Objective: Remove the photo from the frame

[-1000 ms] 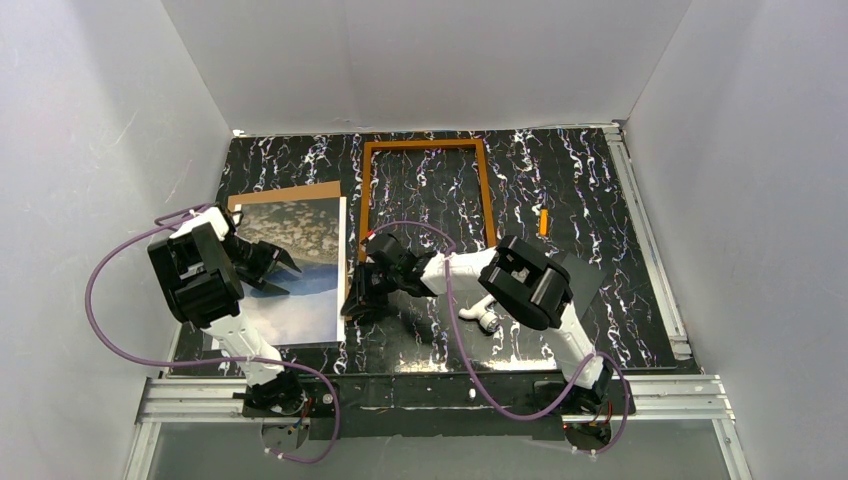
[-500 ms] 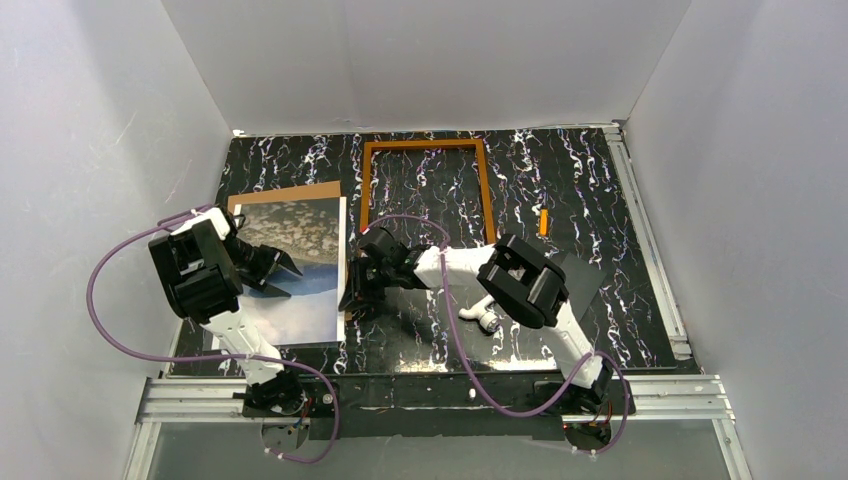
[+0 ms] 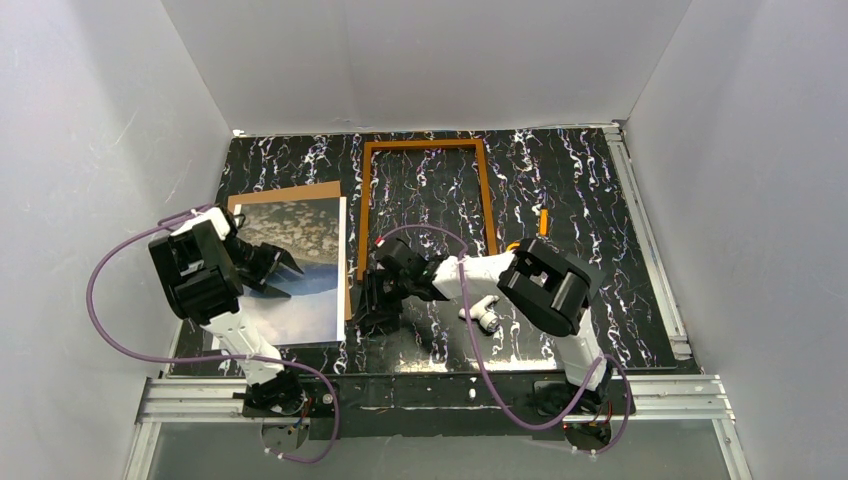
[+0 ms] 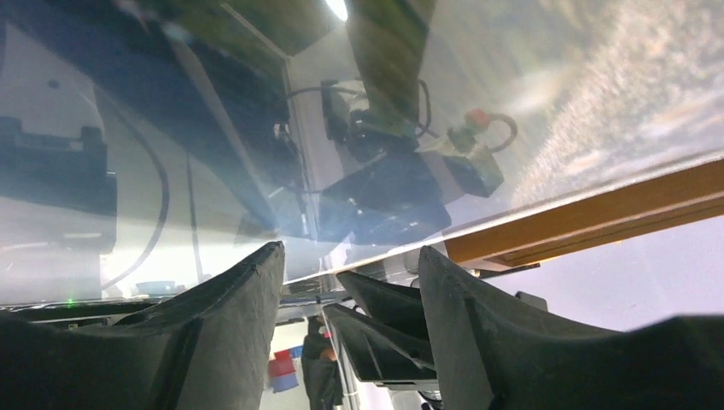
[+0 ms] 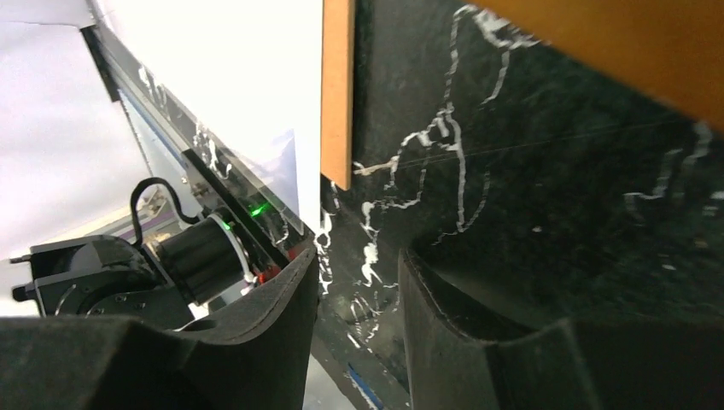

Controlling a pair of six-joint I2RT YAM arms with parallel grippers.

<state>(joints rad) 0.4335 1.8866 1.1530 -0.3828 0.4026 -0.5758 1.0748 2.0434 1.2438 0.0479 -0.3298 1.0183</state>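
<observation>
The photo [image 3: 300,268] lies face up at the left on a tan backing board [image 3: 300,190]. The empty reddish-brown frame [image 3: 425,146] lies flat at the back centre. My left gripper [image 3: 283,273] hovers low over the photo, jaws open and empty. In the left wrist view [image 4: 350,272] the glossy photo [image 4: 529,102] fills the frame, with a brown board edge [image 4: 598,218] beyond it. My right gripper [image 3: 368,312] is on the table just right of the photo's right edge, open and empty. The right wrist view [image 5: 359,286] shows the board edge [image 5: 337,94] and pale paper [image 5: 248,77].
A small orange piece [image 3: 543,222] lies right of the frame. A dark grey flat panel [image 3: 590,285] lies under my right arm, with a small white object [image 3: 483,315] near it. White walls enclose the black marbled table [image 3: 620,200]. The metal rail [image 3: 440,390] runs along the front.
My right gripper has moved toward the near edge along the photo's right side, and its elbow has swung right. The left gripper and the photo have not moved.
</observation>
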